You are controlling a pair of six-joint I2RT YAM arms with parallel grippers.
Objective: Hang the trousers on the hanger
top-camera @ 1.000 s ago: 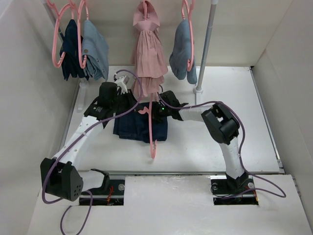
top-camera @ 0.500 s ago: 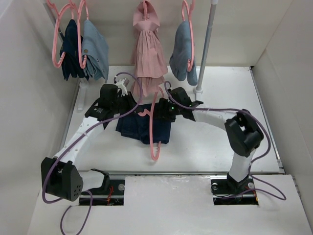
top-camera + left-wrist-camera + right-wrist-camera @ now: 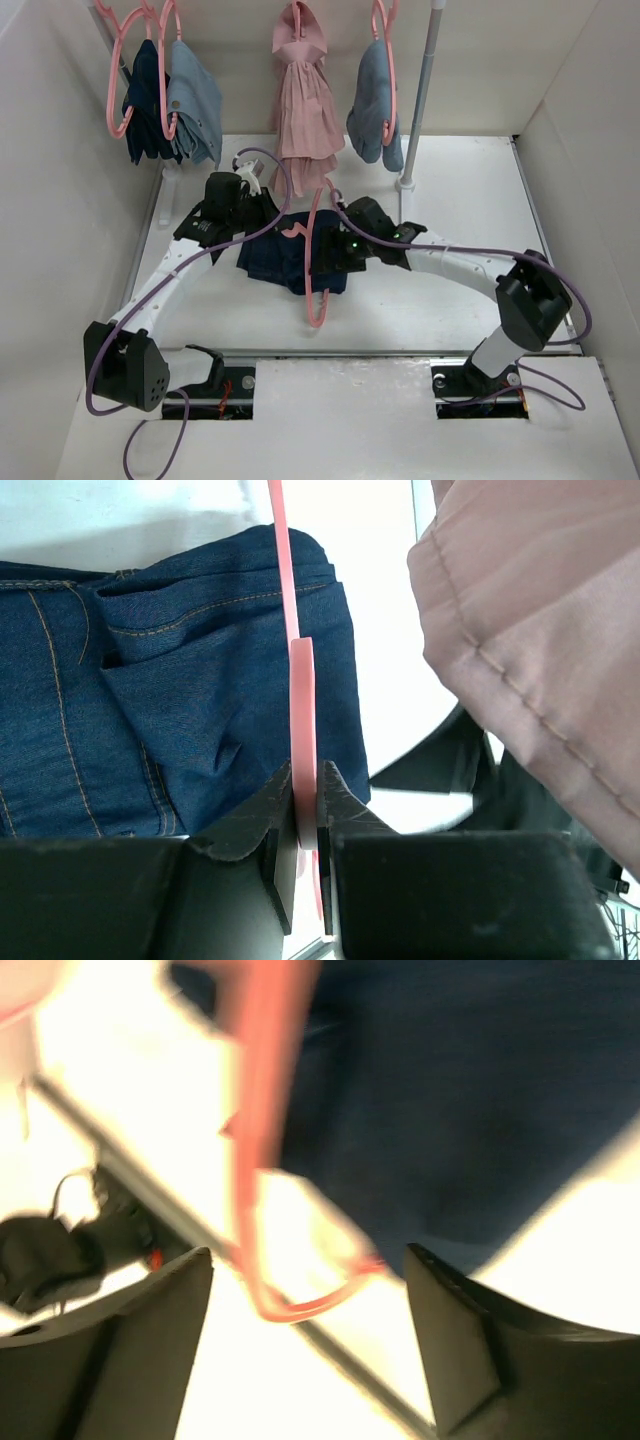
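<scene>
The dark navy trousers (image 3: 280, 262) lie bunched on the white table, draped about the lower bar of a pink hanger (image 3: 316, 300). The hanger runs from beside the pink dress down toward the table's front. My left gripper (image 3: 272, 218) is shut on the hanger's flat upper part (image 3: 303, 710), with the trousers (image 3: 170, 690) just beyond the jaws. My right gripper (image 3: 326, 256) hovers over the trousers' right edge, open and holding nothing. In its blurred wrist view the hanger's corner (image 3: 262, 1160) and the trousers (image 3: 480, 1100) lie past the gripper (image 3: 310, 1270).
A rail at the back carries a navy garment (image 3: 143, 100), a light blue one (image 3: 196, 105), a pink dress (image 3: 305, 110) and another light blue one (image 3: 368, 105) on pink hangers. The rail's post (image 3: 407, 180) stands back right. Enclosure walls rise close on both sides.
My right gripper has opened and let go of the trousers, and its elbow has swung out to the right. The trousers and hanger shifted slightly right. The left gripper kept its hold.
</scene>
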